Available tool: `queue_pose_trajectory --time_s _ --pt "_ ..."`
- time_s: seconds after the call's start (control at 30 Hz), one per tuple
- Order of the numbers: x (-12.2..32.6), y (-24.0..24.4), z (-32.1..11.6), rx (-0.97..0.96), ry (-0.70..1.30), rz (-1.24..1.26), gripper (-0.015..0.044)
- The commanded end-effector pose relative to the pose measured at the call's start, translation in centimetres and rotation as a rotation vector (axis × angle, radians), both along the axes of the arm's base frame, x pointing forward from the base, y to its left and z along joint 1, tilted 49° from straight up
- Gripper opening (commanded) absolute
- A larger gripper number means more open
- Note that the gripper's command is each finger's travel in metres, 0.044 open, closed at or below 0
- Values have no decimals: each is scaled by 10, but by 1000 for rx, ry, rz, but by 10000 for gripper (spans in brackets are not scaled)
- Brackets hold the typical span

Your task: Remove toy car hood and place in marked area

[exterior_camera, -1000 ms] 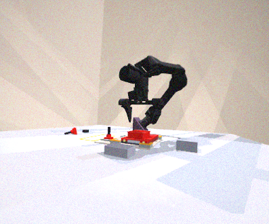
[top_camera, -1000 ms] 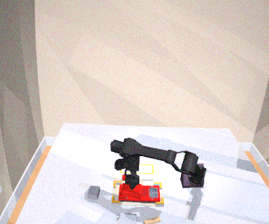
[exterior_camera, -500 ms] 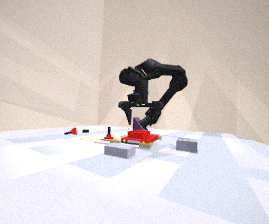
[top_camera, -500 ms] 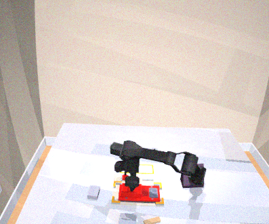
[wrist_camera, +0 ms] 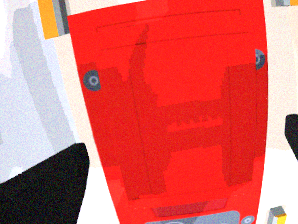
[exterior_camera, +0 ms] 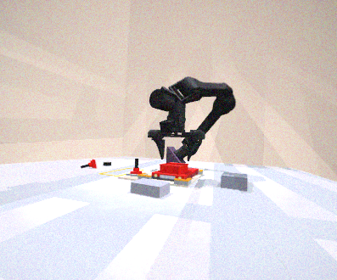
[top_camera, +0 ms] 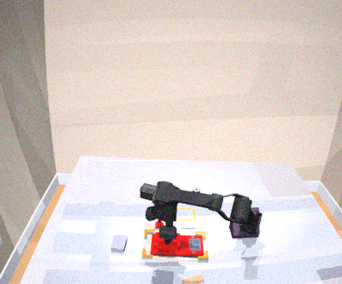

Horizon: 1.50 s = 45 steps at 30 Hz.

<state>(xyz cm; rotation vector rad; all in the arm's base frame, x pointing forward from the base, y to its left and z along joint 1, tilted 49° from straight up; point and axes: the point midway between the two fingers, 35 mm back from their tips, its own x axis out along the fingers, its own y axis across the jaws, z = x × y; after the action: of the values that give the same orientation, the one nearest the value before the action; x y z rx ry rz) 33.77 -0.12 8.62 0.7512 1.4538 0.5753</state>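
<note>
The toy car (top_camera: 183, 249) (exterior_camera: 174, 175) is red and stands between orange corner brackets at the table's front middle. Its flat red hood (top_camera: 157, 246) (wrist_camera: 170, 100) sits on the car and fills the wrist view. My gripper (top_camera: 167, 236) (exterior_camera: 174, 152) (wrist_camera: 189, 139) is open and empty. It points straight down, close above the hood, with one finger on each side and neither touching it. The marked area (top_camera: 186, 209) (exterior_camera: 110, 172) is a yellow outlined rectangle on the table just behind the car.
A grey block (top_camera: 119, 243) (exterior_camera: 233, 181) lies left of the car, and another grey block (exterior_camera: 150, 187) is near it. A tan block (top_camera: 193, 280) lies at the front edge. Small red and black parts (exterior_camera: 92, 164) (exterior_camera: 136, 167) lie beyond the marked area. The arm's base (top_camera: 244, 228) stands at the right.
</note>
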Motion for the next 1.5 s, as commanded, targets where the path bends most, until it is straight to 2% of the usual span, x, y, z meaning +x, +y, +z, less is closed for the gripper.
queue_pose_trajectory --time_s 0.0,1.47 --pt "1 1 -1 3 -1 -7 440" --pt "2 18 -15 5 -1 -7 440"
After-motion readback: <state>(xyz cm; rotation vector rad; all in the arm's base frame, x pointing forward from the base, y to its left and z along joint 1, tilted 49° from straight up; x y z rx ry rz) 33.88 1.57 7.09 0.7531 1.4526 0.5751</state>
